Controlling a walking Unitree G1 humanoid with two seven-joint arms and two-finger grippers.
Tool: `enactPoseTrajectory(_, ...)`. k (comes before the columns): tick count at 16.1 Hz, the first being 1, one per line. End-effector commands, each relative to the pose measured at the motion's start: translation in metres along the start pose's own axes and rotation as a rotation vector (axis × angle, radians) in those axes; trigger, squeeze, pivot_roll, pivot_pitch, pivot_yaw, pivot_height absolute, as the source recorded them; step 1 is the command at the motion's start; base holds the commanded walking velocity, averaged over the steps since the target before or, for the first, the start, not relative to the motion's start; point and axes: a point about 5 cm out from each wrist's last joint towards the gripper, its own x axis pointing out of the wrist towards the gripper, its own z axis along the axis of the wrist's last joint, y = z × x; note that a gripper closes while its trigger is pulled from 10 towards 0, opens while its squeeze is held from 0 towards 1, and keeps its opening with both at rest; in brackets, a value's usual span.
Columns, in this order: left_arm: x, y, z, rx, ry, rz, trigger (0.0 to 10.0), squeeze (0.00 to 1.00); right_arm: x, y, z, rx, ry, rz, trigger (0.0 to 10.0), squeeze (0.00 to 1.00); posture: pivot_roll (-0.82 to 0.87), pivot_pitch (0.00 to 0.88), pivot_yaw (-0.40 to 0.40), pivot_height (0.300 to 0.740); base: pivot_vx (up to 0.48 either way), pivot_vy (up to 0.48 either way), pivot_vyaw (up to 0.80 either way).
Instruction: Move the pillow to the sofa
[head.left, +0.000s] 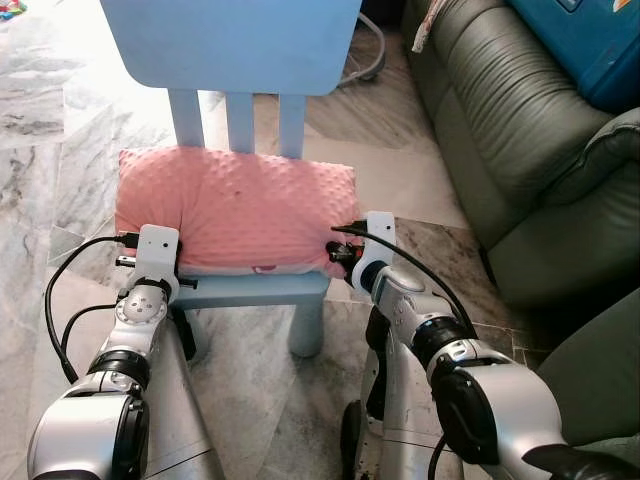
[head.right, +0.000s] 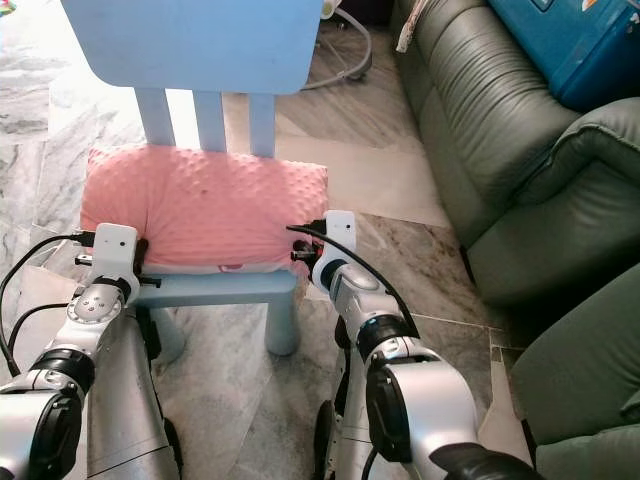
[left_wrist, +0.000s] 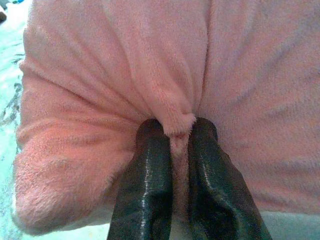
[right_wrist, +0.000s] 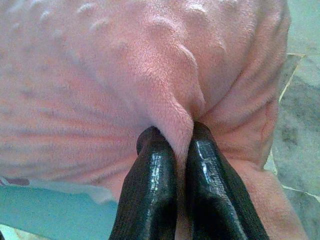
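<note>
Pink pillow (head.left: 235, 210) is seen resting on the seat of a small blue chair (head.left: 250, 60), w/ the green sofa (head.left: 520, 150) off to the robot's right. A fold of fabric is pinched by the left hand (left_wrist: 172, 132) near one front corner, another by the right hand (right_wrist: 182, 132) at the opposite one. Both ends are gripped, prob. so the soft bulk can be lifted level, not dragged.

pillow (head.left: 238, 210) | pink, dimpled plush | lying flat on blue chair seat | sofa (head.left: 520, 150) | green leather
</note>
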Motion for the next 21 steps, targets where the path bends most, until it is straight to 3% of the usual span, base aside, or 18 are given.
enactPoseTrajectory(1,-0.003,-0.004,-0.013,-0.011,0.071,-0.013,0.0,0.00,-0.003,-0.013,0.006,0.020,-0.015,-0.054,0.0,0.00,0.04,0.051,-0.146,0.386,0.000,0.000,0.00)
enactPoseTrajectory(3,0.000,-0.004,-0.006,-0.030,0.055,-0.017,0.0,0.00,-0.003,-0.016,0.012,0.023,-0.022,-0.069,0.0,0.00,0.04,0.001,-0.144,0.386,0.000,0.000,0.00)
enactPoseTrajectory(8,0.009,-0.008,0.021,-0.095,-0.037,-0.044,0.0,0.00,-0.008,-0.031,0.033,-0.072,-0.094,-0.132,0.0,0.00,0.05,0.000,-0.116,0.386,0.000,0.000,0.00)
enactPoseTrajectory(12,0.010,-0.001,0.034,-0.105,-0.120,-0.033,0.0,0.00,-0.015,-0.041,0.044,-0.150,-0.168,-0.113,0.0,0.00,0.07,0.000,-0.084,0.386,0.000,0.000,0.00)
enactPoseTrajectory(14,0.006,0.005,0.039,-0.137,-0.183,-0.018,0.0,0.00,-0.025,-0.052,0.044,-0.133,-0.234,-0.099,0.0,0.00,0.08,0.000,-0.071,0.386,0.000,0.000,0.00)
enactPoseTrajectory(16,-0.002,0.001,0.039,-0.126,-0.230,-0.035,0.0,0.00,-0.036,-0.058,0.043,-0.192,-0.312,-0.105,0.0,0.00,0.06,0.000,-0.052,0.386,0.000,0.000,0.00)
enactPoseTrajectory(17,-0.012,-0.003,0.032,-0.101,-0.253,-0.062,0.0,0.00,-0.048,-0.061,0.042,-0.241,-0.395,-0.127,0.0,0.00,0.07,0.000,-0.055,0.386,0.000,0.000,0.00)
enactPoseTrajectory(21,-0.049,-0.006,-0.004,-0.149,-0.219,-0.122,0.0,0.00,-0.084,-0.084,0.014,-0.200,-0.474,-0.350,0.0,0.00,0.07,0.000,-0.064,0.386,0.000,0.000,0.00)
